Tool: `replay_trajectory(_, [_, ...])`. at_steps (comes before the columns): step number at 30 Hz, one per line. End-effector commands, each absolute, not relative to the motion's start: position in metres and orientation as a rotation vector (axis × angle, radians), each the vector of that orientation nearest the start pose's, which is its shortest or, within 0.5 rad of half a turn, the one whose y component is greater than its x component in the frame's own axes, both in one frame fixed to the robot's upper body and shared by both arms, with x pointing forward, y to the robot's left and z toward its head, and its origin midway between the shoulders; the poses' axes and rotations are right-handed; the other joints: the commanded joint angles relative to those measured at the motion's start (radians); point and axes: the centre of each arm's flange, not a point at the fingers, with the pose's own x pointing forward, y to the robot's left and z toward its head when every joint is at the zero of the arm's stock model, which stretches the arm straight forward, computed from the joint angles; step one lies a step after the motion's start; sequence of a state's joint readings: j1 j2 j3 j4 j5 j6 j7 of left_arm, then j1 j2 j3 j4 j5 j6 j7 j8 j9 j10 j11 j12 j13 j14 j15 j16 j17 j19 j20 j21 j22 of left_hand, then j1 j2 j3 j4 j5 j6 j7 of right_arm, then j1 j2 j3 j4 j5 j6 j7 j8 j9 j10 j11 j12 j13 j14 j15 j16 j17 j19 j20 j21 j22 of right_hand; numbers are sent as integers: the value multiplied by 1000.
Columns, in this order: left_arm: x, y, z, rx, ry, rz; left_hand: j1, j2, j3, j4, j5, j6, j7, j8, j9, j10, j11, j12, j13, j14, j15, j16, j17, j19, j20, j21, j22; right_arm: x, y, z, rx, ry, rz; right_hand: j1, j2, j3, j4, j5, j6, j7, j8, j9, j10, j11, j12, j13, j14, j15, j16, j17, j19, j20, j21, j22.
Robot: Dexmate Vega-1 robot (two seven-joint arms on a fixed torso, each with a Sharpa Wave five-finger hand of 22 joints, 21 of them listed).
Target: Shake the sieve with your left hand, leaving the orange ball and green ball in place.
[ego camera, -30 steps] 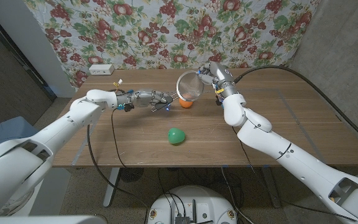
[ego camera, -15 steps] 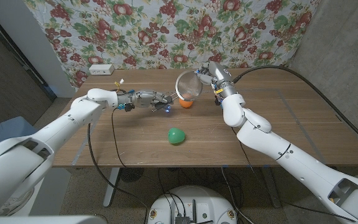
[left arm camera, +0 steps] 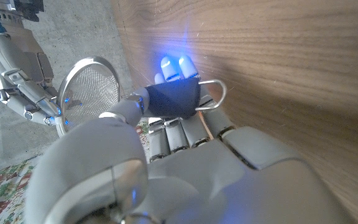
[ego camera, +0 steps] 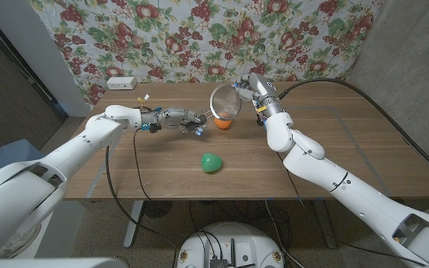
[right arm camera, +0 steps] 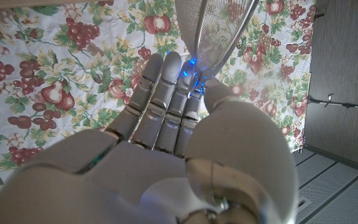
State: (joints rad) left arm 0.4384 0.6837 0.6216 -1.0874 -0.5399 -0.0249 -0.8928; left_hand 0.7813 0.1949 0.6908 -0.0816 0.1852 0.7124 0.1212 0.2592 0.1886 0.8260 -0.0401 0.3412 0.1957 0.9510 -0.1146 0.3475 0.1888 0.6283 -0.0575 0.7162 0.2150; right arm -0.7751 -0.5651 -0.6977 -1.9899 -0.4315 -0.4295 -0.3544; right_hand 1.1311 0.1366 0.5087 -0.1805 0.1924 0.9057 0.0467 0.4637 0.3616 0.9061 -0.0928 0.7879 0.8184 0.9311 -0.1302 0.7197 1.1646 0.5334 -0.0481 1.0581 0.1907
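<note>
Left robot hand [ego camera: 188, 119] has its fingers wrapped round the dark handle of the sieve [ego camera: 226, 102]; the left wrist view shows that grip clearly. Right robot hand [ego camera: 253, 88] pinches the far rim of the sieve between thumb and fingers, seen in the right wrist view. Compared with a second ago the left robot hand has twisted slightly and the sieve bowl has tipped and edged a little toward the left robot hand — small change, so the handover looks unfinished and shaking is not really under way while both hold it. Orange ball [ego camera: 223, 123] sits on the surface [ego camera: 334, 160] just under the bowl, between the two robot hands. Green ball [ego camera: 212, 162] lies well nearer the robot, apart from both. Neither ball has shifted.
</note>
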Motion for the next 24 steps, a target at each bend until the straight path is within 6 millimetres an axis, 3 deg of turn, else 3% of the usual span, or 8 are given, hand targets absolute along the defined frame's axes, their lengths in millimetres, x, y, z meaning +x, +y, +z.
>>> replay_trajectory(1, [666, 278, 27, 534, -218, -912, 1, 16, 46, 24, 8, 37, 2, -7, 7, 147, -83, 25, 2, 90, -105, 18, 6, 24, -22, 40, 9, 534, -108, 63, -952, -851, -149, -3, 3, 30, 18, 6, 6, -5, 1, 0, 21, -39, -9, -2, 4, -77, -9, 5, -16, -29, 6, -1])
replay_trajectory(9, [666, 279, 31, 542, -218, -886, 6, 17, 66, 32, 9, 66, 4, -6, 10, 159, -103, 22, -1, 103, -109, 14, 5, 18, -35, 54, 13, 536, -110, 63, -965, -815, -141, -22, 1, 30, 26, 14, -25, -27, -17, -8, -7, -49, -31, -13, -18, -74, -35, 4, -62, -25, 6, -3])
replay_trajectory(13, [666, 278, 31, 536, -223, -876, 11, 16, 77, 32, 9, 91, 5, -1, 12, 163, -100, 20, -2, 109, -111, 13, 5, 18, -39, 63, 14, 539, -111, 63, -967, -795, -122, -81, -6, 9, 50, 21, -75, -29, -46, -15, -45, -21, -65, -41, -76, -50, -81, -15, -98, -1, 9, -4])
replay_trajectory(21, [666, 277, 32, 526, -233, -863, 15, 14, 86, 33, 9, 106, -1, 0, 15, 171, -93, 17, -4, 116, -110, 11, 6, 15, -38, 72, 15, 542, -115, 61, -972, -780, -115, -205, -27, -12, 64, 46, -218, -34, -135, -41, -204, 18, -194, -135, -199, -12, -238, -150, -147, 42, 16, -8])
replay_trajectory(24, [667, 277, 33, 519, -237, -860, 15, 13, 88, 34, 8, 112, 0, 1, 15, 175, -92, 17, -5, 119, -109, 11, 6, 17, -39, 75, 16, 543, -117, 61, -967, -779, -113, -255, -31, -24, 68, 52, -281, -34, -172, -57, -310, 35, -276, -170, -260, 10, -292, -202, -170, 55, 15, -8])
